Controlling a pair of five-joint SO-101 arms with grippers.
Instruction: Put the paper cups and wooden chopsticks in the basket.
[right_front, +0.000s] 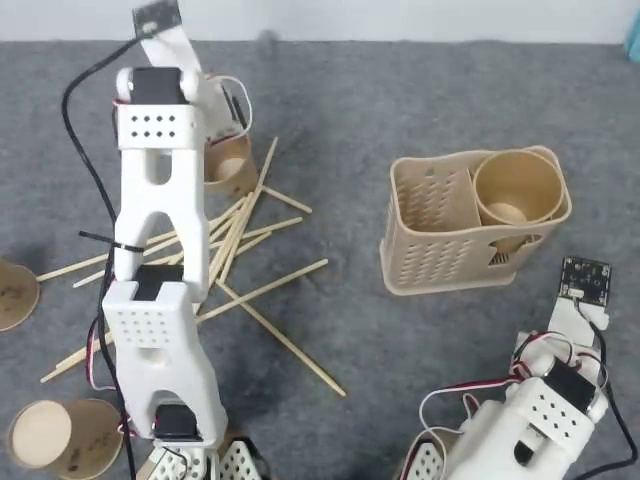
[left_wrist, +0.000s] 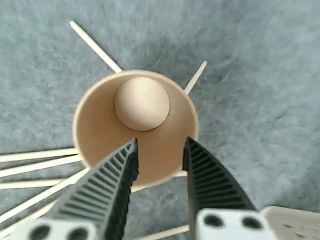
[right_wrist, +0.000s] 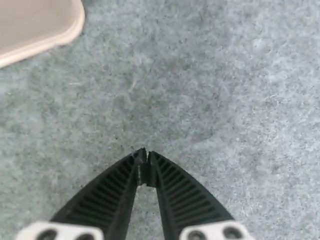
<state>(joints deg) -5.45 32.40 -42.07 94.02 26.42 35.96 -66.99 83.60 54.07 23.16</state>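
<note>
An upright paper cup (left_wrist: 142, 102) stands on the grey mat with its mouth open to my left gripper (left_wrist: 160, 146). That gripper is open, its two fingers hanging over the cup's near rim, and nothing is pinched. From above, this cup (right_front: 230, 165) peeks out beside the left arm at the far left. Several wooden chopsticks (right_front: 235, 235) lie crossed in a heap under that arm. The beige basket (right_front: 430, 250) holds one paper cup (right_front: 517, 188). My right gripper (right_wrist: 144, 161) is shut and empty above bare mat, the basket's corner (right_wrist: 40, 25) beyond it.
Two more paper cups lie at the left: one at the edge (right_front: 15, 293) and one at the near corner (right_front: 40, 433), (right_front: 92, 437). The right arm (right_front: 545, 410) sits at the near right. Bare mat stretches between the chopstick heap and the basket.
</note>
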